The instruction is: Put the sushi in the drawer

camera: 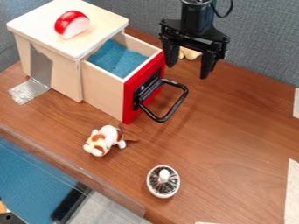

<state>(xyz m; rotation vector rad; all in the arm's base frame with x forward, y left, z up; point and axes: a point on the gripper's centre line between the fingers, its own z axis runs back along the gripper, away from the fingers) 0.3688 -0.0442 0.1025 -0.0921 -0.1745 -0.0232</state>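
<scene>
Pincer: your black pincer (188, 71) is hanging above the table, upper right of centre, just beside the drawer front; it is released, its two fingers standing well apart and pointing down.
Arm: your black arm (196, 16) is coming in from the top edge, a dark cable (224, 13) curving beside it.
Pale toy: a small yellowish toy (189, 53) is showing beyond the pincer, in the gap between the fingers from where you are looking.
Drawer: the drawer (105, 89) is standing pulled out of its cabinet, red front facing you at a slant; a blue lining (116, 59) is covering its floor.
Handle: a black loop handle (177, 105) is sticking out from the red front, below the pincer in the view.
Sushi: your sushi (72, 25), red over white, is sitting on the flat top of the pale wooden cabinet (105, 15), outside the drawer.
Tape: silvery tape (41, 68) is running down the cabinet side and onto the table.
Plush: a white and brown plush animal (105, 140) is lying on the table, nearer you than the drawer.
Round thing: a round white object (163, 181) with a dark ribbed inside and a pale central knob is resting on the table, lower centre.
Surroundings: the brown wooden table (234, 140) is stretching beneath; a grey-blue panel (262, 39) is rising behind it; pale strips (292, 192) are edging the right side.
</scene>
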